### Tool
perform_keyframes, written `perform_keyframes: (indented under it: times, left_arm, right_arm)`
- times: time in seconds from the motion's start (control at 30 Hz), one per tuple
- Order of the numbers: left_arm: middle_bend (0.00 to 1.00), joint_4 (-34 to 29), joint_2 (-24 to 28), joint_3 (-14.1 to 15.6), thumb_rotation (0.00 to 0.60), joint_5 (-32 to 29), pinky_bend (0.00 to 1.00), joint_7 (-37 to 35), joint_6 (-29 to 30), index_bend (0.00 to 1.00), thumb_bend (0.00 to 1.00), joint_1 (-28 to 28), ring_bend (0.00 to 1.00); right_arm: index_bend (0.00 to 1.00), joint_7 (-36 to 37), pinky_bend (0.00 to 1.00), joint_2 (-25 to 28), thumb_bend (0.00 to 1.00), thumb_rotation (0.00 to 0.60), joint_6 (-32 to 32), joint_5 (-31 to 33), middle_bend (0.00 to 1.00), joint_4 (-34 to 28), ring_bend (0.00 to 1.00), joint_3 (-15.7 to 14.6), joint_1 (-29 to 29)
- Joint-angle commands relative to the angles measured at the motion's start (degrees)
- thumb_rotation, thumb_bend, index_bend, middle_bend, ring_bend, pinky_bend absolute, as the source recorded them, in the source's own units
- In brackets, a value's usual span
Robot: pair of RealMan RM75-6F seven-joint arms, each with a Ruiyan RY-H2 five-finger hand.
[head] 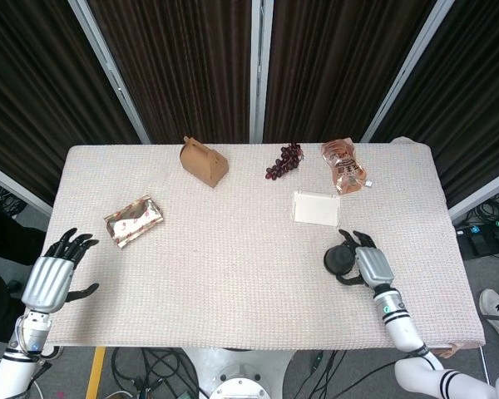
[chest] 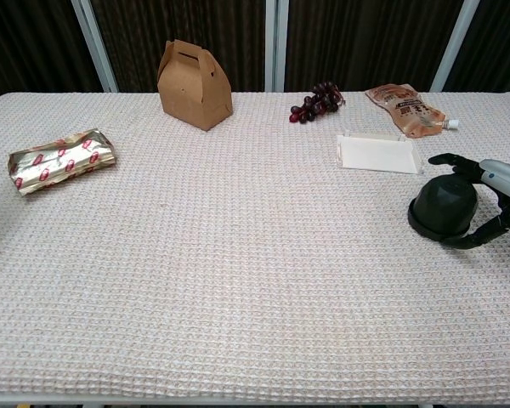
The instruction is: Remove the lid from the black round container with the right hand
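The black round container [head: 339,260] [chest: 444,206] stands with its domed lid on, near the right edge of the table. My right hand [head: 373,266] [chest: 497,183] is cupped round its right side. The fingers arch just over the lid, and the thumb reaches the base rim at the front. No firm grip shows, and the container rests on the cloth. My left hand [head: 54,277] hovers off the table's left front corner with its fingers spread and holds nothing. The chest view does not show it.
A white flat box [head: 316,208] [chest: 376,153] lies just behind the container. Along the back are a brown paper box [head: 204,161] [chest: 194,72], grapes [head: 284,160] [chest: 318,100] and a snack pouch [head: 343,165] [chest: 405,109]. A foil packet [head: 134,219] [chest: 61,159] lies at the left.
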Motion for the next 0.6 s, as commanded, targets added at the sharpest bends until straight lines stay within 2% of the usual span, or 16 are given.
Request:
perform_keyframes:
  times: [0.03,0.33,0.5,0.6]
  left_arm:
    - [0.17,0.0,0.0,0.0,0.6,0.0,0.26,0.0,0.0,0.22,0.02,0.0,0.08]
    - [0.17,0.0,0.0,0.0,0.6,0.0,0.26,0.0,0.0,0.22,0.02,0.0,0.08]
    - [0.17,0.0,0.0,0.0,0.6,0.0,0.26,0.0,0.0,0.22,0.02,0.0,0.08]
    - [0.17,0.0,0.0,0.0,0.6,0.0,0.26,0.0,0.0,0.22,0.02,0.0,0.08]
  right_arm:
    - [0.0,0.3,0.0,-0.2,0.1,0.6,0.6,-0.2,0.36,0.3,0.0,0.1,-0.1]
    - [0.07,1.6,0.0,-0.7,0.11,0.6,3.1,-1.3,0.44,0.8,0.04,0.5,-0.4]
    - [0.25,3.6,0.0,0.2,0.12,0.6,6.7,-3.0,0.46,-0.1,0.07,1.3,-0.8]
    - [0.4,4.7,0.0,2.2,0.13,0.6,10.2,-4.7,0.47,-2.7,0.08,2.3,-1.1]
